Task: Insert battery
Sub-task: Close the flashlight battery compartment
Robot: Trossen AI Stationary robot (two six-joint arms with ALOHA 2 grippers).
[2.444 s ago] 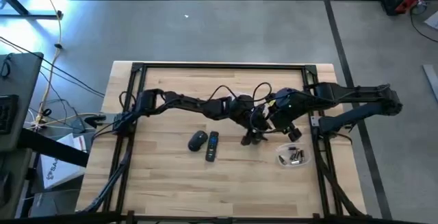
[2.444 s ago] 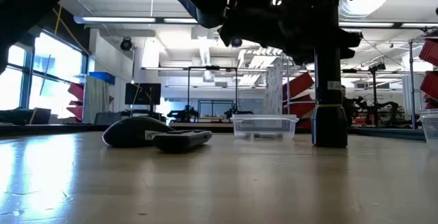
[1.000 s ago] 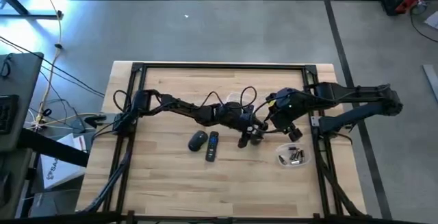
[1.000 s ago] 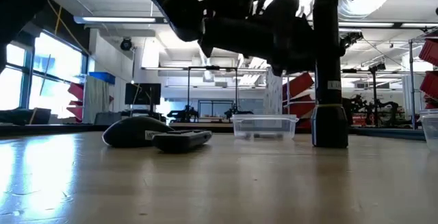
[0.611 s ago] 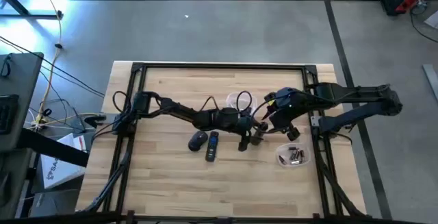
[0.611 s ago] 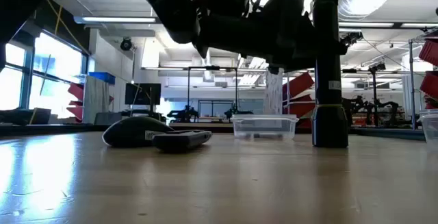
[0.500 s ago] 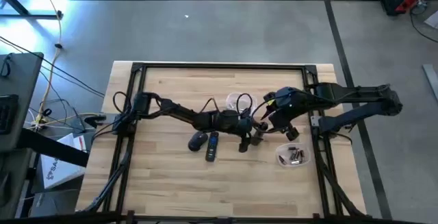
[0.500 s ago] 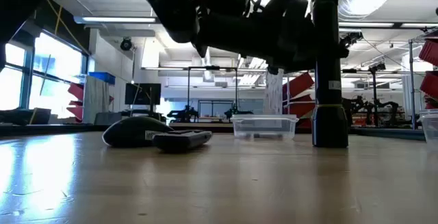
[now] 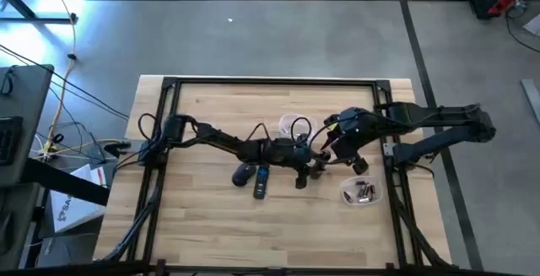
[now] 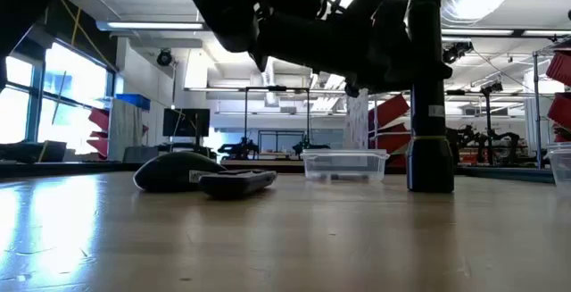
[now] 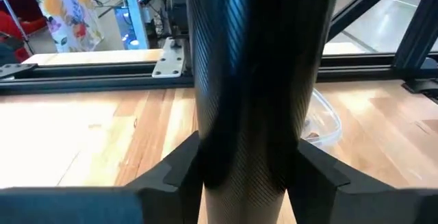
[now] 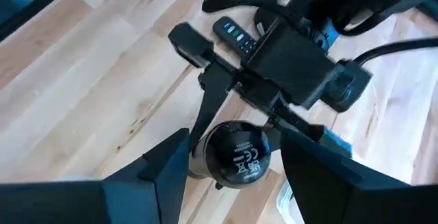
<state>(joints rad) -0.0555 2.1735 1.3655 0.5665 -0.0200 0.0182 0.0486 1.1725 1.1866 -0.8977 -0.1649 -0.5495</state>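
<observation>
Left arm point(image 9: 211, 132): extended from its base at the tabletop's left edge across to the centre, forearm low and nearly level. Left gripper point(image 9: 301, 177): pointed roughly level across the table, just beside the right gripper point(image 9: 319, 170). Left wrist view shows its fingers point(image 11: 171, 176) pressed against both sides of a dark cylinder point(image 11: 253, 80). Right arm point(image 9: 422, 117): reaching inward from the right edge, elbow bent, wrist turned downward near the tabletop's centre.

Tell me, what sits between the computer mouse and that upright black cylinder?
A dark remote control lies flat between the mouse and the black cylinder; the high view shows it.
</observation>
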